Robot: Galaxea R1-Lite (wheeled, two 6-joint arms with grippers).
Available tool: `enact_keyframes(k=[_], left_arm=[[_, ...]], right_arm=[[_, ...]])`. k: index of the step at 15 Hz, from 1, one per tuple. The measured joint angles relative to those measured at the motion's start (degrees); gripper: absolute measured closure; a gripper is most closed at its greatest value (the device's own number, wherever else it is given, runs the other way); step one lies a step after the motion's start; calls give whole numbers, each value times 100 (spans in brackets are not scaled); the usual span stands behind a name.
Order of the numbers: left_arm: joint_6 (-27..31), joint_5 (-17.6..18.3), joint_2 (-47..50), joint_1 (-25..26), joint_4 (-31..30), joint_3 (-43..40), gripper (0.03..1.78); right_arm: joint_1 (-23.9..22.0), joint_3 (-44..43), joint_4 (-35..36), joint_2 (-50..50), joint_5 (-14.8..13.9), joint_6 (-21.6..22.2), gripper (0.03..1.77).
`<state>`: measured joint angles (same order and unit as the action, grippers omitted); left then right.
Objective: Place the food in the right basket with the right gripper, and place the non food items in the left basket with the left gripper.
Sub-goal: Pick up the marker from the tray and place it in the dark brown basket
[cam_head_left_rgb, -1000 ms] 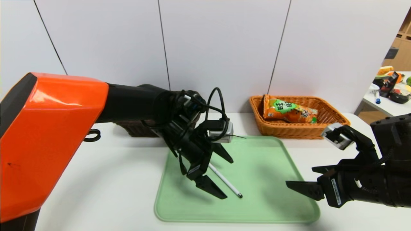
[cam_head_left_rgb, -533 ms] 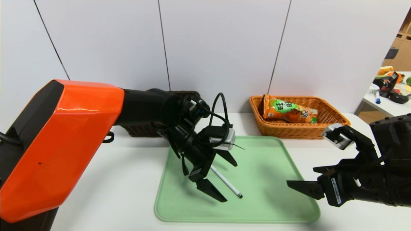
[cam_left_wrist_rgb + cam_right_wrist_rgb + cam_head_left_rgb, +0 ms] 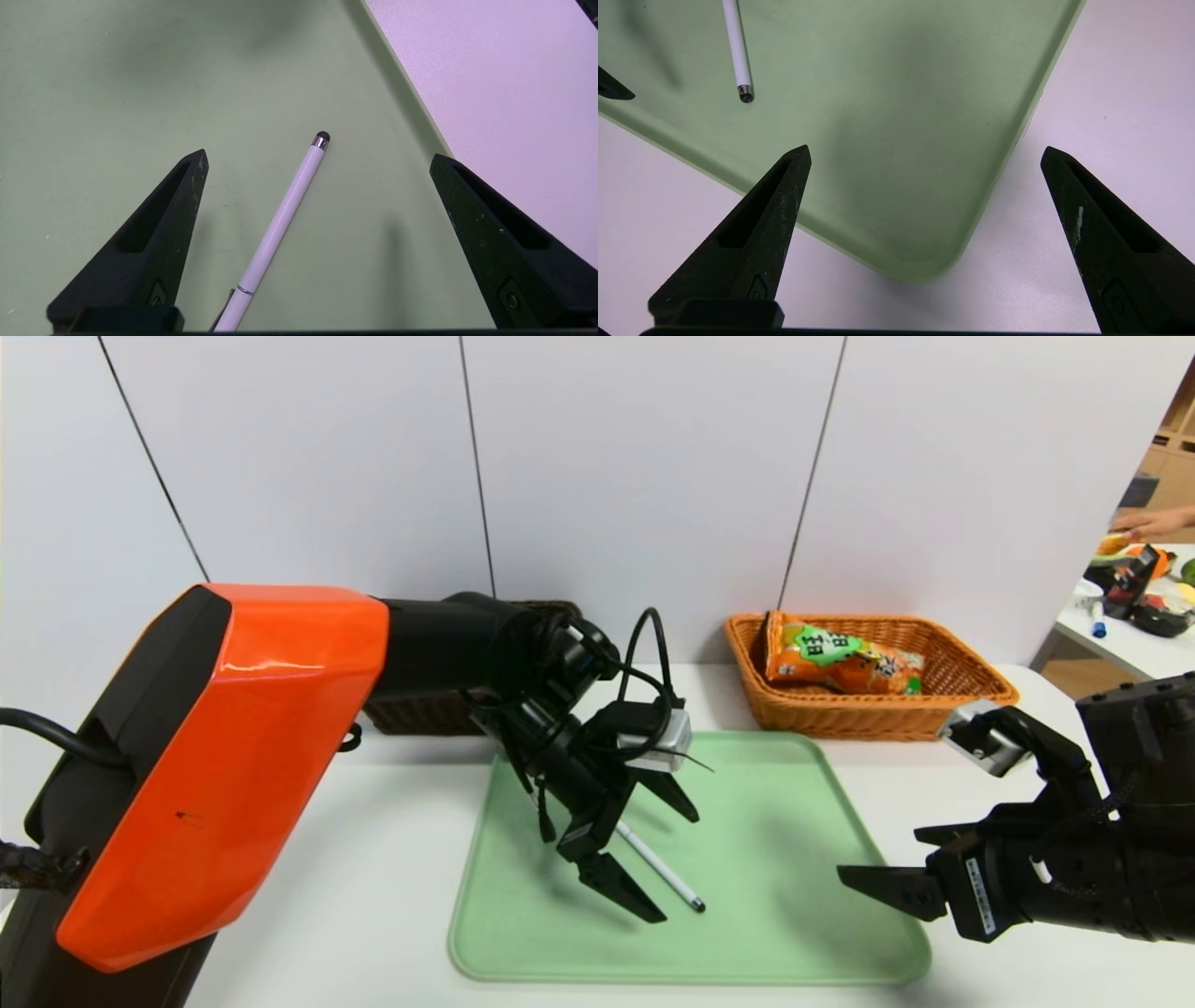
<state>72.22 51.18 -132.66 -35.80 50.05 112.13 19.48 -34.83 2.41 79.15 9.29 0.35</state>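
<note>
Pen (image 3: pixel 661 869) (white) under left tool (image 3: pixel 681 866)

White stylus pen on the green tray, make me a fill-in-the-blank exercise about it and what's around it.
1. The slim white stylus pen lies on a rectangular tray coloured ____.
2. Over that tray, the left pincer has its two black fingers standing ____.
3. The orange snack bag with a green label lies in the orange-tan basket made of ____.
4. The right pincer, idle by the tray's right edge, holds ____.

Missing words: green; open; wicker; nothing.
</note>
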Motion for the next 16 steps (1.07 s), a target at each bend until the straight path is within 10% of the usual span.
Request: enact_keyframes(k=[16], left_arm=[[553,-695,-11,4,46,96,12]], right_arm=[[-6,82,166,96,16,5,10]])
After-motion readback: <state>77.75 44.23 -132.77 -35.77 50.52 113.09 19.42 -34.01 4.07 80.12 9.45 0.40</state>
